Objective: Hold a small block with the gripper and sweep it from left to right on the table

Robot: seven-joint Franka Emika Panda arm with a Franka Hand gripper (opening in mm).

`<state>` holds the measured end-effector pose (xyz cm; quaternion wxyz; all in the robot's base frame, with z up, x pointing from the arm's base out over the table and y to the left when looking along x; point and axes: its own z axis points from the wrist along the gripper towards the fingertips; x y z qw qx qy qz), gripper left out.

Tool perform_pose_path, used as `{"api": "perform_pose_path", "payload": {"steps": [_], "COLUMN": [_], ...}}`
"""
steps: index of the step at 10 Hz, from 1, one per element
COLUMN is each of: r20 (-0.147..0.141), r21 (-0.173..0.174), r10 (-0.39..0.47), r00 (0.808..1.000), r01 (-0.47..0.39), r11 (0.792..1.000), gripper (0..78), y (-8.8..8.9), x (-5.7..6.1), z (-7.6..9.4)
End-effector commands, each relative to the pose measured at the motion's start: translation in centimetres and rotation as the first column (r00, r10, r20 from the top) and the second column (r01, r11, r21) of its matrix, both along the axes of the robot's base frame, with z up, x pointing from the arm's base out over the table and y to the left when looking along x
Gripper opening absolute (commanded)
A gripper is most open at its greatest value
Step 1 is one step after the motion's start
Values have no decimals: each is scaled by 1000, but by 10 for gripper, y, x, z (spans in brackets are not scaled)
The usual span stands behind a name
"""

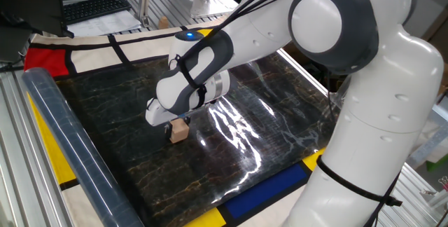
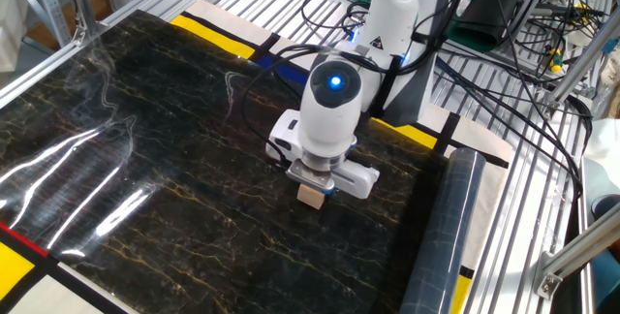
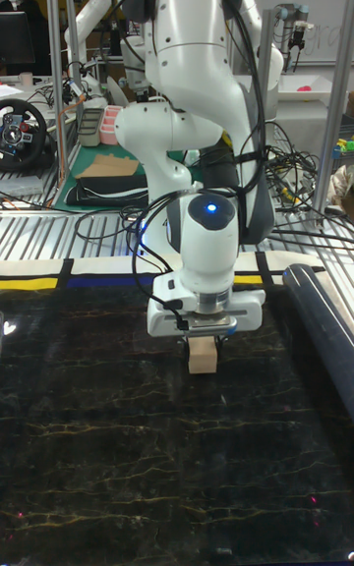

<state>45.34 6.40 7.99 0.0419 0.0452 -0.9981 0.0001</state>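
The small block (image 1: 178, 132) is a light tan wooden cube resting on the black marble-patterned table (image 1: 252, 153), towards its left part in one fixed view. My gripper (image 1: 176, 123) comes straight down onto it, its dark fingers shut on the cube's upper half. From the other side the small block (image 2: 310, 196) shows below the white wrist, with the gripper (image 2: 313, 185) closed on it. The tall fixed view has the small block (image 3: 203, 356) touching the table (image 3: 118, 448) under the gripper (image 3: 203, 335).
A long dark rolled sheet (image 1: 66, 153) lies along the table's edge away from the block, also seen as the roll (image 2: 436, 241) and the roll (image 3: 324, 330). Yellow, blue, red and white panels (image 1: 269, 185) border the marble. Cables and aluminium framing (image 2: 504, 81) surround the table.
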Motion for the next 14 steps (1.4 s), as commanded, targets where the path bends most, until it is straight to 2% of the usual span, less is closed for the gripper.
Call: {"api": "perform_pose_path", "payload": {"steps": [1,4,8,14], "r20": [24,48,44,28], "r21": [-22,-18,-17,-11], "r10": [68,53,52,42], "r00": [997,997,998,999], "r01": [-67,-52,-51,-42], "r11": [997,998,999,999], "gripper": [11,11,11,11], "y": [0,3,11,17], "x": [1,3,4,5], "z": [1,-2,-13,-11]}}
